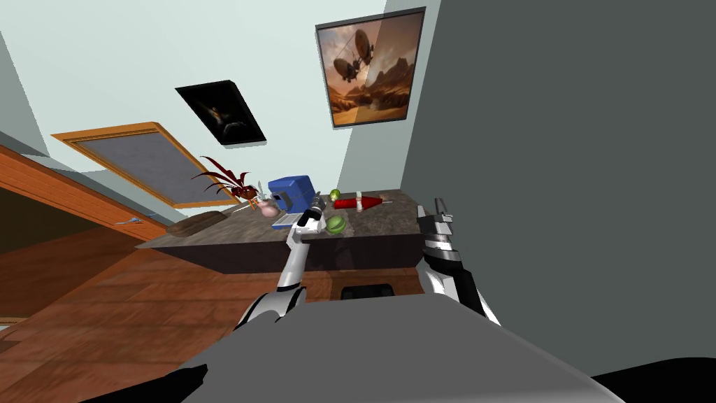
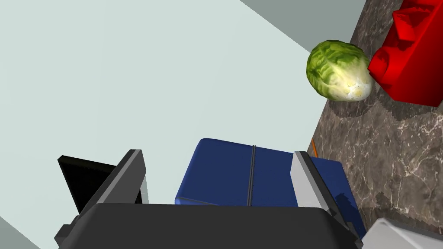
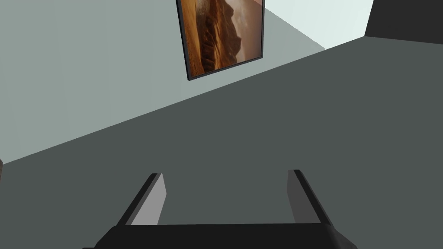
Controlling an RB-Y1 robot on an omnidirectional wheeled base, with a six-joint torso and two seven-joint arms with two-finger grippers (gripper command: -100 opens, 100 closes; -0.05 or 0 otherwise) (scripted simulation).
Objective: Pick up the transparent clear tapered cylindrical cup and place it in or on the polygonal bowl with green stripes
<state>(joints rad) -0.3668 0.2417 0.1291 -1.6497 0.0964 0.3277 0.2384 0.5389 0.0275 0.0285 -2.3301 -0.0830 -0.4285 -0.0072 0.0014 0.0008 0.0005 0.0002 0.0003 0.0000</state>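
Red block point(image 2: 406, 56) cut by edge; blue box point(image 2: 225, 177), maybe a case, partly behind left end effector point(image 2: 216, 152).

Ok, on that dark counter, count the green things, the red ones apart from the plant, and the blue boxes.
Green: 2, a leafy ball and a rounded thing.
Red: 1, a blocky thing.
Blue: 1, a box.
Total: 4.
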